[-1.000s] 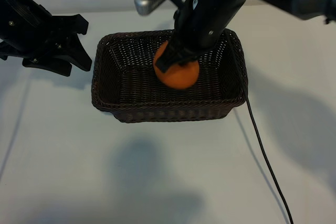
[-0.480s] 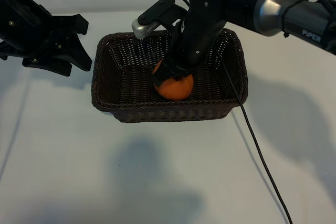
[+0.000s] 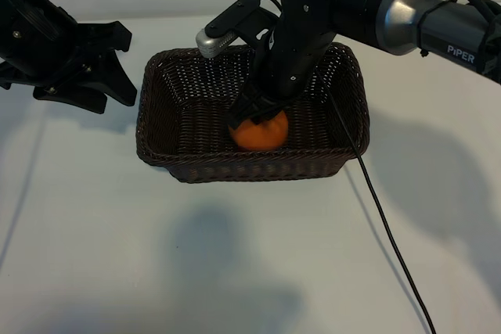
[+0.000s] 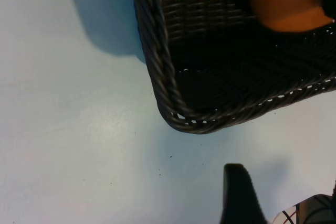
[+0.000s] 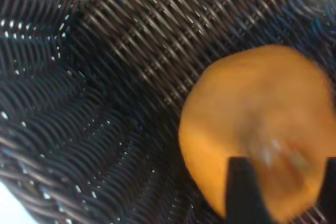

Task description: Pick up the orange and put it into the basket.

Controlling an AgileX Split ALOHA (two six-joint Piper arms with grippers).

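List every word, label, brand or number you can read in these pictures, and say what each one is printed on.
"PiPER": white letters on the right arm, in the exterior view.
No other text can be read: the basket, the orange, the table and the left arm show none, and neither wrist view shows any lettering.

orange (image 3: 259,132): lowered from above the basket (image 3: 160,127) onto its floor
right end effector (image 3: 254,113): descended with it, fingers now parting
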